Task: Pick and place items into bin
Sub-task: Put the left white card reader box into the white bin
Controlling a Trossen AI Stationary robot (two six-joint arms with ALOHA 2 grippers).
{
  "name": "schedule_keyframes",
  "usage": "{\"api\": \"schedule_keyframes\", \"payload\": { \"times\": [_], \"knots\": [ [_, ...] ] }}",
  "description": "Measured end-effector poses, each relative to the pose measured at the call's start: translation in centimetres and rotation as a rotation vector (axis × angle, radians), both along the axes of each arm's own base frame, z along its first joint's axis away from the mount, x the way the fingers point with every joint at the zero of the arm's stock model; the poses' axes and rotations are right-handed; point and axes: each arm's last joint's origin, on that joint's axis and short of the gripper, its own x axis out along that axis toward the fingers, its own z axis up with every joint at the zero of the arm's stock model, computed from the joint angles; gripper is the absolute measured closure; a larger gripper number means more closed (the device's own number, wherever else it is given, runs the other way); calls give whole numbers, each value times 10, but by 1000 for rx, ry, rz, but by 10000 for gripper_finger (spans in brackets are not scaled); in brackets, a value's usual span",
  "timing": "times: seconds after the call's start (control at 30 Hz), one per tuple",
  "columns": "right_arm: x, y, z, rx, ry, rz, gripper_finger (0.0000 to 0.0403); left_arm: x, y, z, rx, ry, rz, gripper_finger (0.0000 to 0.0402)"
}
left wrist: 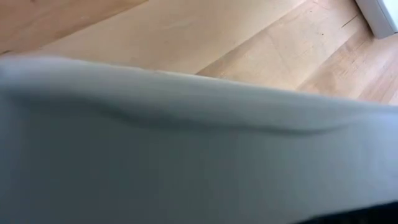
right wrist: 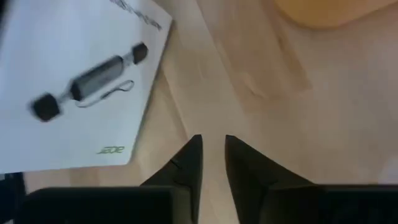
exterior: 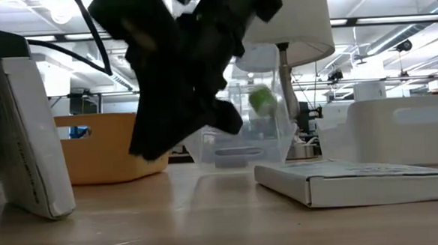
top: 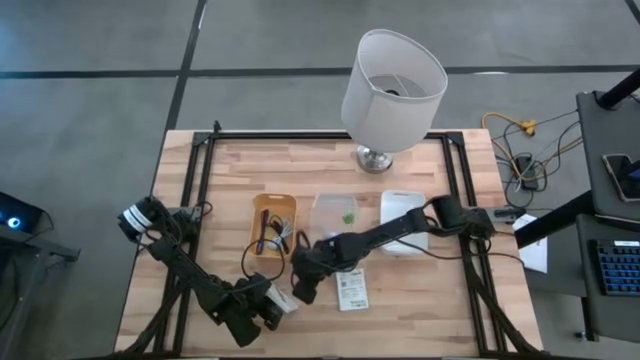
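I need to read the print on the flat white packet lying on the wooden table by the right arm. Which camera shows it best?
The high view: it shows the flat white packet's printed face, though small. The right wrist view does not show it; the low view shows it edge-on. The left wrist view shows just a corner of it.

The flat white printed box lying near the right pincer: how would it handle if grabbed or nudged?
The flat white box lies flat on the table, so a push would probably slide it rather than tip it. It looks like thin card, so likely light and fairly stiff. Its low profile may make a top grasp awkward.
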Motion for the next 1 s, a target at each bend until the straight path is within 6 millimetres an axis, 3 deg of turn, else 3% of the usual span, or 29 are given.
{"api": "schedule_keyframes", "payload": {
  "times": [0.3,0.63,1.0],
  "knots": [
    [4,4,31,-37,-39,55,292,0,1,2,10,-11,-7,401],
    [5,8,66,-140,-35,84,278,0,1,2,25,-16,-19,401],
    [-37,91,58,-472,-45,266,261,1,1,4,36,-33,-14,402]
  ]
}}
